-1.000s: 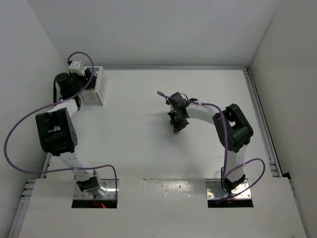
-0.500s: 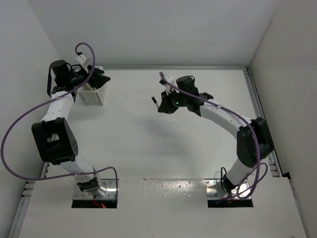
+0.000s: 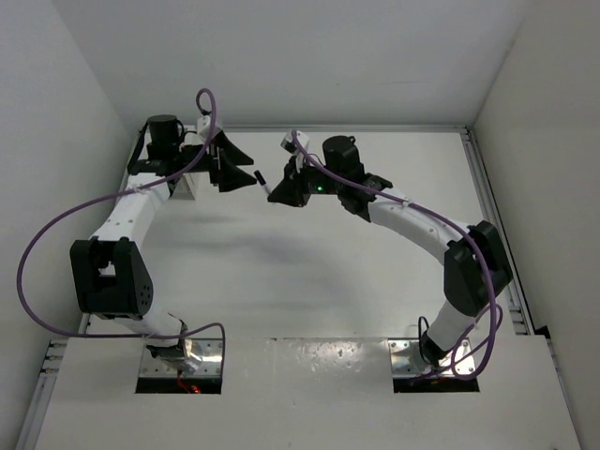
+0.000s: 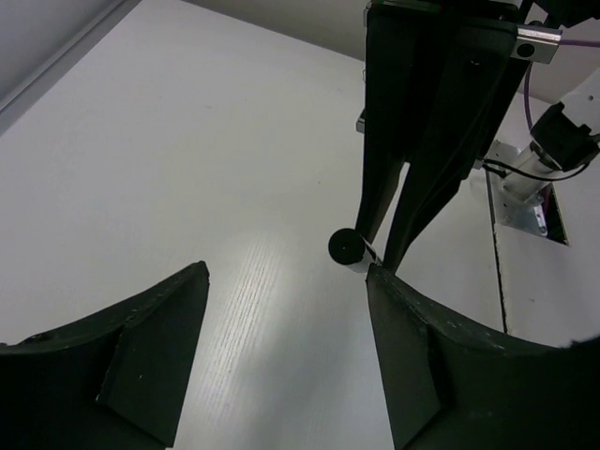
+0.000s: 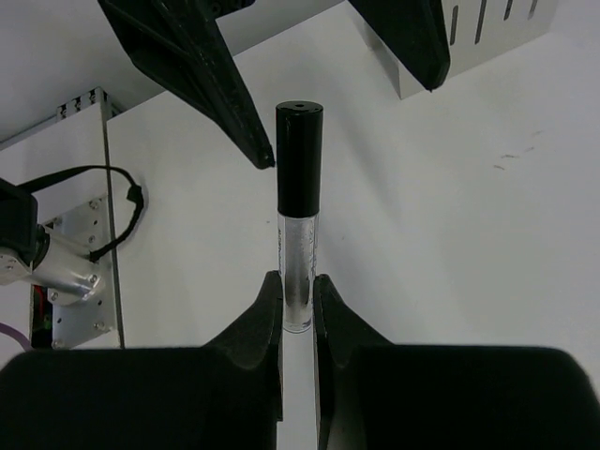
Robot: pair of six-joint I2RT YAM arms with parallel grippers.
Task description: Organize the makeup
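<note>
The white table (image 3: 309, 281) fills the overhead view, with pale walls on three sides; the left arm (image 3: 131, 211) reaches up its left edge and bends inward at the far end; the right arm (image 3: 412, 220) arcs from its base on the right toward the far middle, so the two wrists face each other near the back of the table.

A purple cable (image 3: 56, 234) loops beside the left arm; the white slatted box (image 5: 487, 42) stands at the far left, largely hidden behind the left wrist in the overhead view and seen past the left fingers from the right wrist.

The left gripper (image 3: 246, 169) has its jaws spread wide with nothing between them; from its own camera the two dark fingers (image 4: 141, 347) frame bare table.

The right gripper (image 5: 298, 291) is clamped on the lower end of a makeup tube (image 5: 298, 234); the tube is slim, with a clear body and a black cap (image 5: 299, 159); it sticks straight out from the fingertips, held above the table, cap end pointing at the gap between the left fingers; in the overhead view the tube (image 3: 266, 185) lies just beside the left fingertips, whether touching them I cannot tell.
</note>
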